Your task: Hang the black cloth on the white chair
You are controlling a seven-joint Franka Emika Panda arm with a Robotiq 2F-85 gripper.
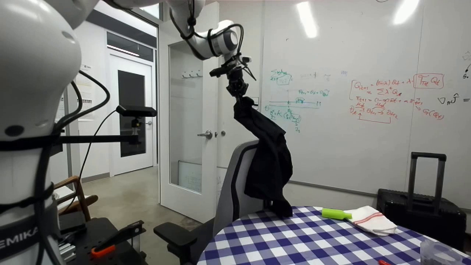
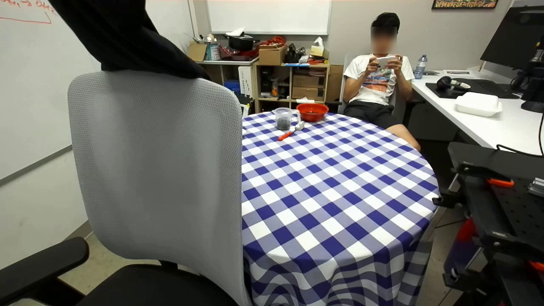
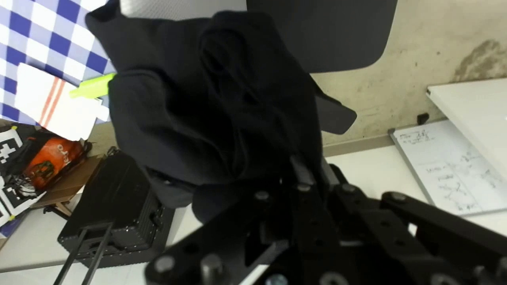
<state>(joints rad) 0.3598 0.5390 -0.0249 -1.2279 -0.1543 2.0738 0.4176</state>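
The black cloth (image 1: 270,158) hangs from my gripper (image 1: 239,98), which is shut on its upper end above and to one side of the chair back. The chair (image 1: 228,191) has a light grey mesh back and black armrests. The cloth slopes from the gripper past the top of the chair back, and its lower end hangs on the table side, by the table edge. In an exterior view the cloth (image 2: 127,38) crosses the top edge of the chair back (image 2: 157,165); its lower part is hidden there. In the wrist view the cloth (image 3: 222,103) bunches ahead of the fingers (image 3: 313,170).
A round table with a blue checked tablecloth (image 2: 331,191) stands behind the chair back. On it are a green object (image 1: 335,214), a striped towel (image 1: 371,221), a measuring cup (image 2: 283,119) and a red bowl (image 2: 312,111). A suitcase (image 1: 423,213) and seated person (image 2: 378,80) are nearby.
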